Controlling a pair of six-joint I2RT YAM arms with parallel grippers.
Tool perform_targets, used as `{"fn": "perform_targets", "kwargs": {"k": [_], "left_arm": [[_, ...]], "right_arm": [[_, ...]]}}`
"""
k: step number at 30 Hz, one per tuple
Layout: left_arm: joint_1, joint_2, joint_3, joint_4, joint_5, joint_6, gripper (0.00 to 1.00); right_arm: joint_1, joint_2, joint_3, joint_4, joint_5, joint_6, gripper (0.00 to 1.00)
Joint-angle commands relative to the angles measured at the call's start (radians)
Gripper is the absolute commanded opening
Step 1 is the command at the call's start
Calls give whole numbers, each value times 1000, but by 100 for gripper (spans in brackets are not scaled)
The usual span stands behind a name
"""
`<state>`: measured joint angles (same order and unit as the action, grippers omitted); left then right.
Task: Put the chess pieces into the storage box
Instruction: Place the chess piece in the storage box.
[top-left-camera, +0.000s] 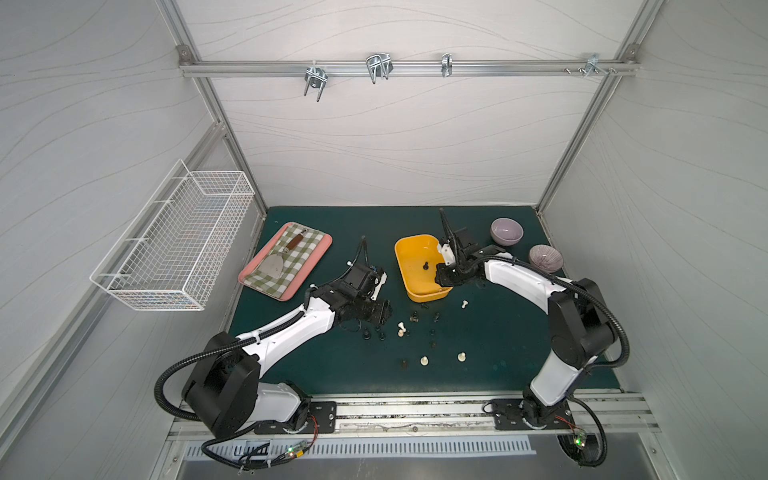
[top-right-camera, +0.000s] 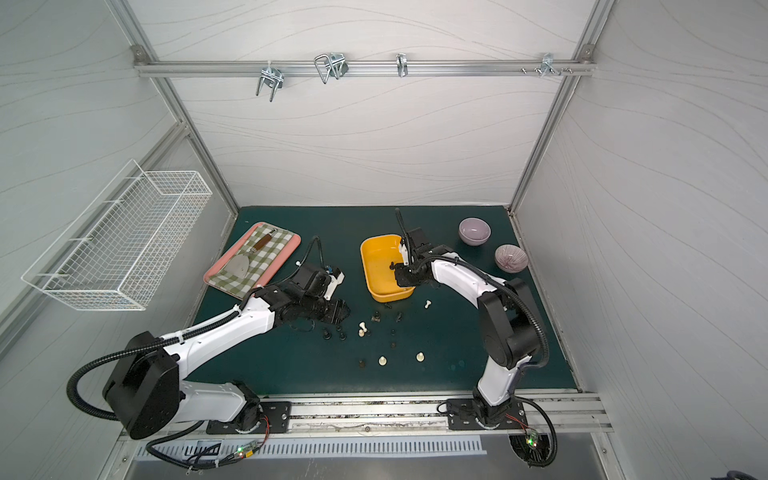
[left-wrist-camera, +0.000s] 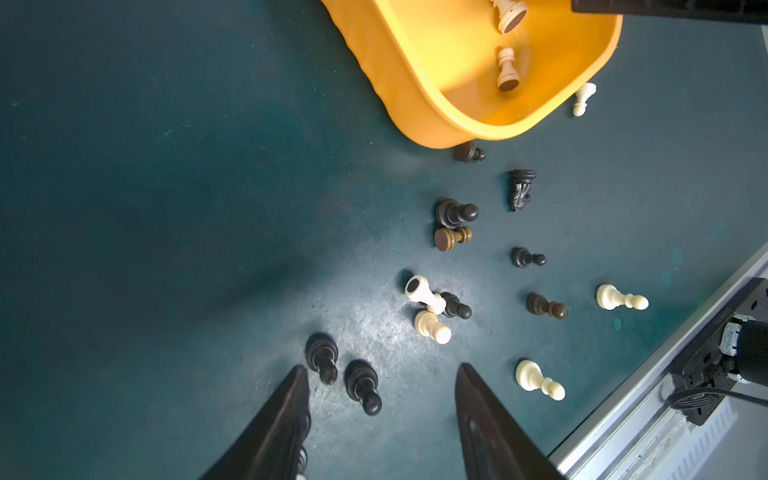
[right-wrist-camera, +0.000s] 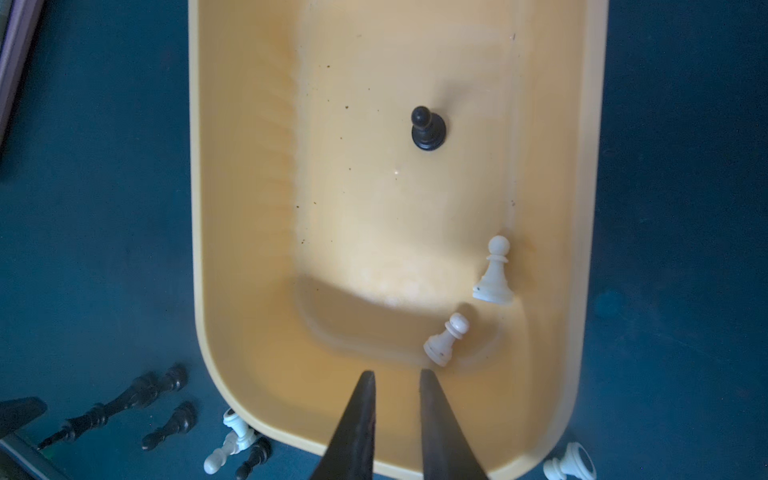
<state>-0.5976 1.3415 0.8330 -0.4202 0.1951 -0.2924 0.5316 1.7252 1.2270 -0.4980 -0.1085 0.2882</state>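
Nearest us, the chess pieces (top-left-camera: 424, 360) lie scattered over the green mat (top-left-camera: 519, 357). The cream ones stand out. The dark ones sink into the mat in both top views, so we cannot count them there.

The left wrist view sorts them better. It shows a black knight (left-wrist-camera: 521, 189) on its side and two black pawns (left-wrist-camera: 322, 357) just beside the left gripper (left-wrist-camera: 382, 368). That gripper hovers low with its fingers well apart and nothing between them. A cream piece (right-wrist-camera: 571, 461) is cut off at the edge of the right wrist view.

Beyond the scatter sits the storage box (top-left-camera: 411, 278), a yellow tub with a dark pawn just beside its near wall. From above we see only one upright black pawn (top-left-camera: 424, 265) inside it, because the right arm covers the rest. The right wrist view adds two white pawns (right-wrist-camera: 494, 270) lying on their sides near one end wall.

The right gripper (right-wrist-camera: 397, 373) hangs over that end. Only a thin gap shows between its fingers, and they grip nothing.

Farther back are two purple bowls (top-left-camera: 507, 231). To the left is a pink tray (top-left-camera: 322, 253) lined with checked cloth, carrying a brown-handled server (top-left-camera: 274, 264). A white wire basket (top-left-camera: 174, 245) hangs on the left wall.
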Motion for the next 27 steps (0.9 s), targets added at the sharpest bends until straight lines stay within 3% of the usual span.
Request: {"fn": "perform_targets", "kwargs": {"k": [1,13,27], "left_arm": [[3,-16,4,8,-7,-6,58],[2,2,44,-33,-41,19,58],[1,10,48,-51,-38,25,58]], "right_arm": [[-5,-32,-11,2,4,-7,22],[-18,-116,2,-45,4,-20,23],[-62,-308,-171,-73,16,8,23]]}}
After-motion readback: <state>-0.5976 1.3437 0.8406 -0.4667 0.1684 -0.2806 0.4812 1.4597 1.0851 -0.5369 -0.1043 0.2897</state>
